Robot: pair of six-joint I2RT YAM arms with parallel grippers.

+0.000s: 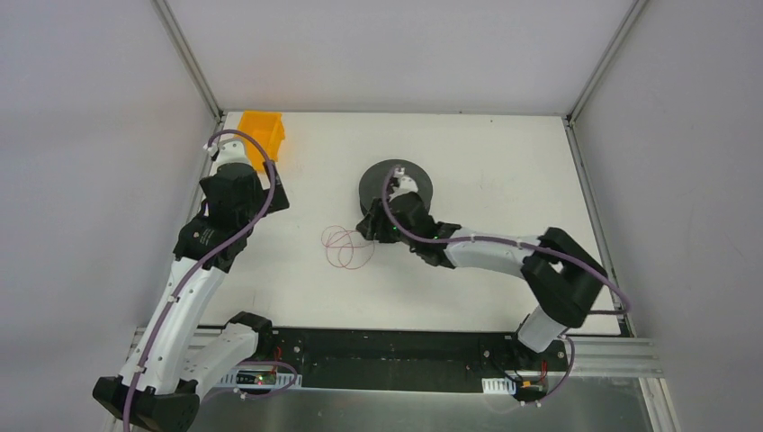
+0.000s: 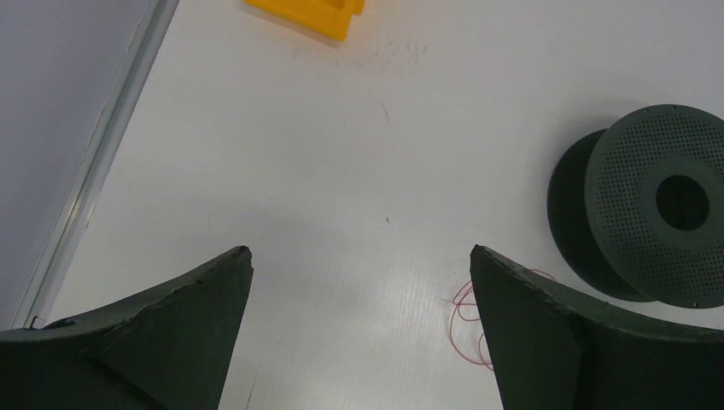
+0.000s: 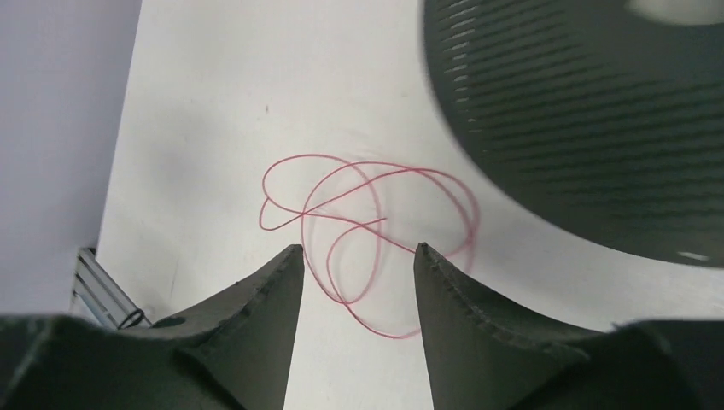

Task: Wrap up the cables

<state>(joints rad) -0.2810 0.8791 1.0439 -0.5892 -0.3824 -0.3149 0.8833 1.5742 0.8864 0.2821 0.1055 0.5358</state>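
Over the table, top view — cables (image 1: 346, 246): a thin reddish wire in loose loops, lying flat on the white table (image 1: 504, 171) near its middle.
Spool (image 1: 382, 175): dark grey, lying beyond the loops and to their right, partly under the right wrist.
Right gripper (image 1: 369, 228): just beside the right edge of the loops; whether it touches them cannot be told from here.
Left gripper (image 1: 273, 193): well apart from the wire, off to its left, near the yellow bin (image 1: 261, 133) in the far left corner; its opening is too small to judge in this view.

Left wrist view — left gripper (image 2: 360, 252): fingers spread wide, only bare table between them.
Cables (image 2: 465, 303): a small piece of pink loop peeks out at the inner edge of the right-hand finger, not between the fingertips.
Spool (image 2: 657, 213): at the right, its perforated flange facing the camera, close to the loops.
Yellow bin (image 2: 312, 13): at the top edge.

Right wrist view — right gripper (image 3: 359, 248): fingers parted by a narrow gap, clamped on nothing.
Cables (image 3: 305, 211): overlapping loops just ahead of the fingertips — the lowest loop runs down into the gap between them and passes behind the right-hand finger.
Spool (image 3: 589, 111): fills the upper right, blurred, its rim just beside the far side of the loops.
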